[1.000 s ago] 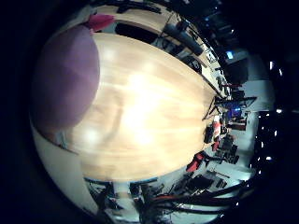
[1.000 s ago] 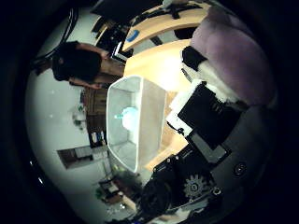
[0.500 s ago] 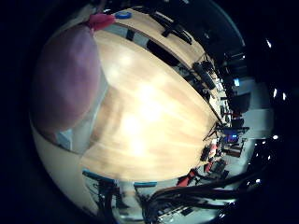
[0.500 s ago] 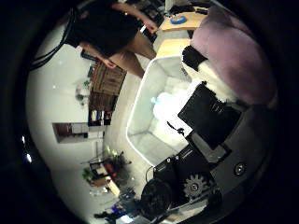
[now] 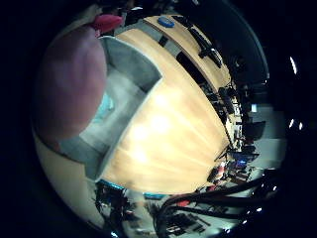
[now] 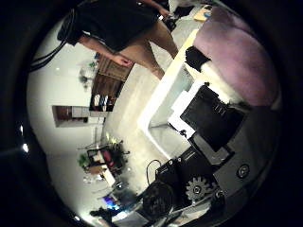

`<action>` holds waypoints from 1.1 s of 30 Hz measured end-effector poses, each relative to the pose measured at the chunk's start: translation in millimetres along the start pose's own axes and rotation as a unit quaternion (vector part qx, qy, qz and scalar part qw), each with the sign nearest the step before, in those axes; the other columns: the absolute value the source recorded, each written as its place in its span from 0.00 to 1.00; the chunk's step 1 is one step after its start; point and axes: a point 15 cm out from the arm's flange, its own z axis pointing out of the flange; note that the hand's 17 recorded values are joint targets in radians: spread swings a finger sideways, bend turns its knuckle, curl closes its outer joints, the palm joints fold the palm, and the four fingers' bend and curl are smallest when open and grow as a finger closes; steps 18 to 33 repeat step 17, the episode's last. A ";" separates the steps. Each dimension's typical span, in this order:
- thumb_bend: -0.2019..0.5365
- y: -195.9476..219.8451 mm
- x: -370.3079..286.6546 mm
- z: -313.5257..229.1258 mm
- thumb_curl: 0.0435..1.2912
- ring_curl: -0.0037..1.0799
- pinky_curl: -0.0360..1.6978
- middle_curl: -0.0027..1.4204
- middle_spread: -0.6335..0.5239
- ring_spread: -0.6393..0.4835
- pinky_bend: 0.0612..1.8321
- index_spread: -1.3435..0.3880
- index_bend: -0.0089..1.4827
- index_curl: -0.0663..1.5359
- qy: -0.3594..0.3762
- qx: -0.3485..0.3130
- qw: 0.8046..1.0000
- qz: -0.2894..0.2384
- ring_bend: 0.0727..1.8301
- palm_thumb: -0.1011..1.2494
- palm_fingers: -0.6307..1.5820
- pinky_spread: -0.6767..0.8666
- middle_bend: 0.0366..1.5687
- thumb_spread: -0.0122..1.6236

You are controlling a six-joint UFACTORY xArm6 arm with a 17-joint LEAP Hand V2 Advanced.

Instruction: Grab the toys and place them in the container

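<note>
A soft purple toy (image 5: 69, 84) fills one side of the right little finger side palm view, close to the palm. It also shows in the right thumb side palm view (image 6: 239, 52), pressed against my hand (image 6: 216, 121), whose black and white fingers curl beside it. The pale open container (image 5: 117, 107) stands on the wooden table (image 5: 178, 129), right beside the held toy.
A small blue thing (image 5: 164, 21) lies on another table beyond a gap, and a red-pink thing (image 5: 107, 22) shows by the purple toy. Chairs and desks stand around the table. The light floor (image 6: 66, 85) lies off the table's edge.
The hand has moved with the purple toy still in it. The container has come into the little finger side view beside the toy and has slid mostly behind the fingers in the thumb side view.
</note>
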 end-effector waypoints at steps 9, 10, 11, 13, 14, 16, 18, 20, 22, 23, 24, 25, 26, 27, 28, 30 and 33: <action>0.16 17.3 3.4 19.8 0.16 0.29 0.21 0.40 0.42 0.53 0.57 0.49 0.13 0.43 0.000 -0.053 0.999 -0.006 0.35 0.17 0.33 0.50 0.18 0.58; 0.18 16.8 4.1 20.9 0.16 0.27 0.20 0.38 0.44 0.57 0.57 0.49 0.13 0.42 0.000 -0.053 0.999 -0.007 0.33 0.15 0.33 0.55 0.16 0.57; 0.19 16.8 3.1 23.0 0.16 0.27 0.20 0.38 0.45 0.58 0.56 0.49 0.13 0.42 -0.001 -0.056 0.998 -0.011 0.32 0.14 0.32 0.57 0.16 0.57; 0.20 17.0 3.5 23.7 0.16 0.25 0.19 0.37 0.47 0.62 0.56 0.50 0.13 0.40 -0.002 -0.057 0.998 -0.013 0.30 0.12 0.32 0.62 0.15 0.56; 0.21 17.0 3.3 24.4 0.16 0.25 0.19 0.36 0.48 0.64 0.55 0.50 0.13 0.39 -0.002 -0.058 0.998 -0.013 0.30 0.11 0.32 0.65 0.15 0.56; 0.22 16.6 3.6 25.5 0.16 0.24 0.18 0.35 0.50 0.67 0.55 0.50 0.12 0.37 -0.001 -0.058 0.998 -0.014 0.29 0.10 0.33 0.69 0.14 0.55; 0.22 16.5 4.3 26.0 0.17 0.24 0.18 0.34 0.50 0.68 0.55 0.50 0.12 0.36 -0.001 -0.058 0.998 -0.013 0.28 0.09 0.33 0.70 0.14 0.55; 0.22 16.5 4.3 26.0 0.17 0.24 0.18 0.34 0.50 0.68 0.55 0.50 0.12 0.36 -0.001 -0.058 0.998 -0.013 0.28 0.09 0.33 0.70 0.14 0.55; 0.22 16.5 4.3 26.0 0.17 0.24 0.18 0.34 0.50 0.68 0.55 0.50 0.12 0.36 -0.001 -0.058 0.998 -0.013 0.28 0.09 0.33 0.70 0.14 0.55; 0.22 16.5 4.3 26.0 0.17 0.24 0.18 0.34 0.50 0.68 0.55 0.50 0.12 0.36 -0.001 -0.058 0.998 -0.013 0.28 0.09 0.33 0.70 0.14 0.55; 0.22 16.5 4.3 26.0 0.17 0.24 0.18 0.34 0.50 0.68 0.55 0.50 0.12 0.36 -0.001 -0.058 0.998 -0.013 0.28 0.09 0.33 0.70 0.14 0.55; 0.22 16.5 4.3 26.0 0.17 0.24 0.18 0.34 0.50 0.68 0.55 0.50 0.12 0.36 -0.001 -0.058 0.998 -0.013 0.28 0.09 0.33 0.70 0.14 0.55; 0.22 16.5 4.3 26.0 0.17 0.24 0.18 0.34 0.50 0.68 0.55 0.50 0.12 0.36 -0.001 -0.058 0.998 -0.013 0.28 0.09 0.33 0.70 0.14 0.55; 0.22 16.5 4.3 26.0 0.17 0.24 0.18 0.34 0.50 0.68 0.55 0.50 0.12 0.36 -0.001 -0.058 0.998 -0.013 0.28 0.09 0.33 0.70 0.14 0.55; 0.22 16.5 4.3 26.0 0.17 0.24 0.18 0.34 0.50 0.68 0.55 0.50 0.12 0.36 -0.001 -0.058 0.998 -0.013 0.28 0.09 0.33 0.70 0.14 0.55; 0.22 16.5 4.3 26.0 0.17 0.24 0.18 0.34 0.50 0.68 0.55 0.50 0.12 0.36 -0.001 -0.058 0.998 -0.013 0.28 0.09 0.33 0.70 0.14 0.55; 0.22 16.5 4.3 26.0 0.17 0.24 0.18 0.34 0.50 0.68 0.55 0.50 0.12 0.36 -0.001 -0.058 0.998 -0.013 0.28 0.09 0.33 0.70 0.14 0.55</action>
